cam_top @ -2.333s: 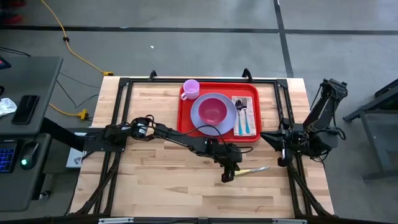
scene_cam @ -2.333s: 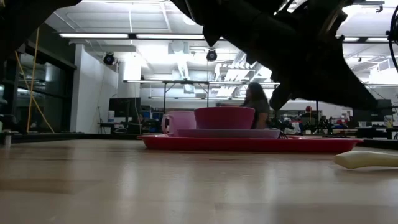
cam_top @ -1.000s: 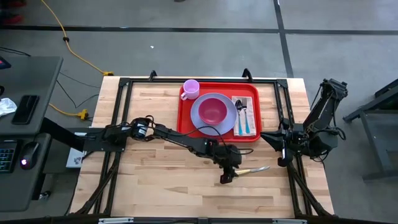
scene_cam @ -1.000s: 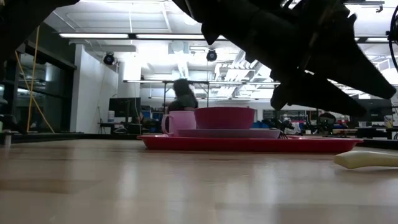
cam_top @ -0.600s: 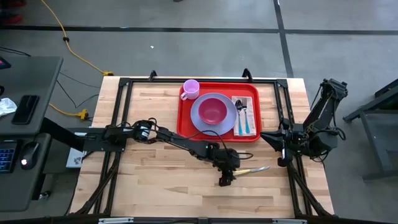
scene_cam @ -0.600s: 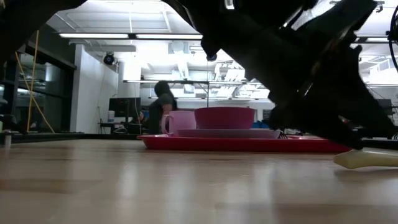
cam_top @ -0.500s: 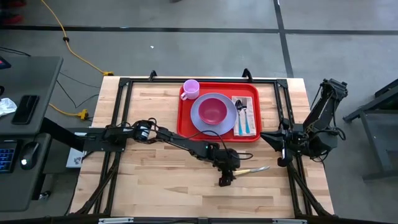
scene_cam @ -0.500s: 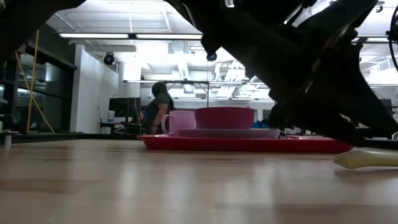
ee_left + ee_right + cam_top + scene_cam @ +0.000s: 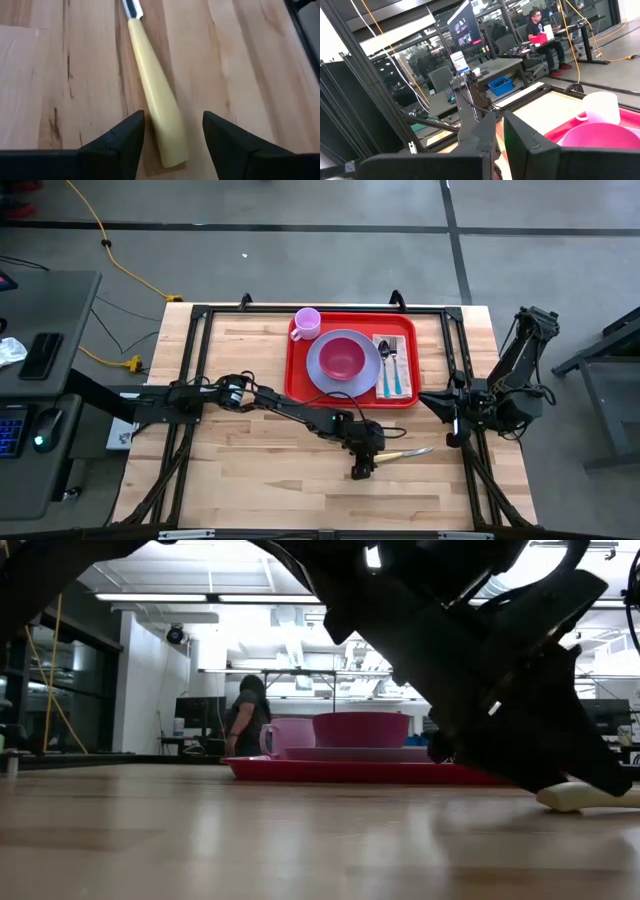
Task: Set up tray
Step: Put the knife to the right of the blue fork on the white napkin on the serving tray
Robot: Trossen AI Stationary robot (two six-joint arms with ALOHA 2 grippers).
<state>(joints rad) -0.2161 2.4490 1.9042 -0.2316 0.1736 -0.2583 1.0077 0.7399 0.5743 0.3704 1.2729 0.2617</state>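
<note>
Beside the tray (image 9: 296,376), left gripper (image 9: 172,145) spread wide astride the knife's yellow handle (image 9: 155,105).

Bare table (image 9: 250,370) lies left of the tray (image 9: 296,376); its inside is crowded.

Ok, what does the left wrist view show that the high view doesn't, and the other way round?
Only the left wrist view shows the left gripper open, its fingers on either side of the knife's yellow handle on the table. Only the high view shows the red tray with cup, plate, bowl, and spoon, plus the right gripper parked at the table's right edge. Both show the knife and the left gripper.
</note>
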